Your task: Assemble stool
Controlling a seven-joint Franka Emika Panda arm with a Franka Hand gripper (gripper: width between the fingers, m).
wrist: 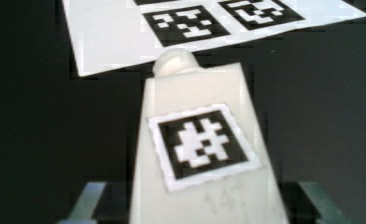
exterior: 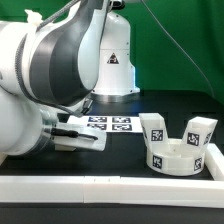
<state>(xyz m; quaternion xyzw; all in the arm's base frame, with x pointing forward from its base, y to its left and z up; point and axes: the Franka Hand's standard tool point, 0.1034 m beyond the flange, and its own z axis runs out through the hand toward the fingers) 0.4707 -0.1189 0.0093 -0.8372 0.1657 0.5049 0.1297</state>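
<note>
In the exterior view the arm fills the exterior view's left, and its claw grips a white leg whose free end reaches toward the marker board. At the exterior view's right the round seat sits on the black table, with a second leg and a third leg upright at its rim.

In the wrist view the gripped leg's tag faces the camera. A finger flanks it on each side, and its narrow end points at the marker board.

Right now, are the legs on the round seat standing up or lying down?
Standing up: in the exterior view, both legs rise from the seat.
</note>
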